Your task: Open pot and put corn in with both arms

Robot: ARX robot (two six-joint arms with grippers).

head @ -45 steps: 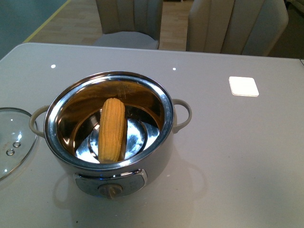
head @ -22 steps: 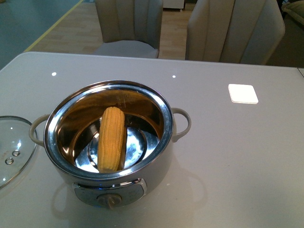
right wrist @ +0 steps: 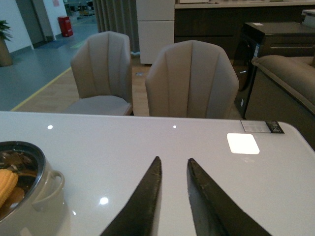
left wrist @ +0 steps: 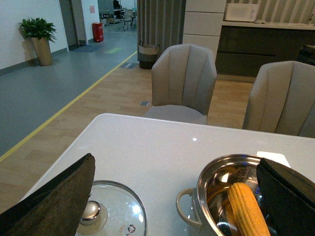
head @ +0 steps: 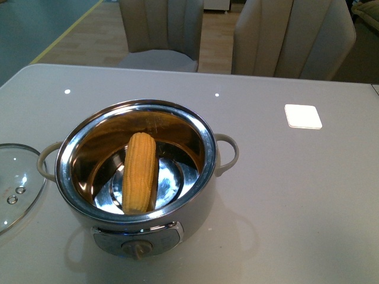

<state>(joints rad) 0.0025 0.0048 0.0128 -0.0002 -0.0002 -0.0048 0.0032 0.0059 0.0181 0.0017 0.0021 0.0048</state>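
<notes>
The cream pot [head: 137, 226] stands open on the grey table, steel inside showing. The yellow corn [head: 140, 171] lies inside it, lengthwise front to back. In the left wrist view the pot [left wrist: 192, 221] and the corn [left wrist: 247, 210] show low down, with the glass lid [left wrist: 110, 214] lying beside the pot. My left gripper [left wrist: 174, 167] is open and empty, raised above the table between lid and pot. My right gripper [right wrist: 173, 164] is partly open and empty, above bare table to the right of the pot [right wrist: 34, 206]. Neither arm shows in the front view.
The glass lid [head: 13, 186] lies flat at the table's left edge, left of the pot. A white square reflection shows at the back right of the table. Two beige chairs [head: 293, 38] stand behind the table's far edge.
The front view has shifted slightly since a second ago: pot and lid sit a little lower in the frame. The corn and pot have not moved relative to each other.
</notes>
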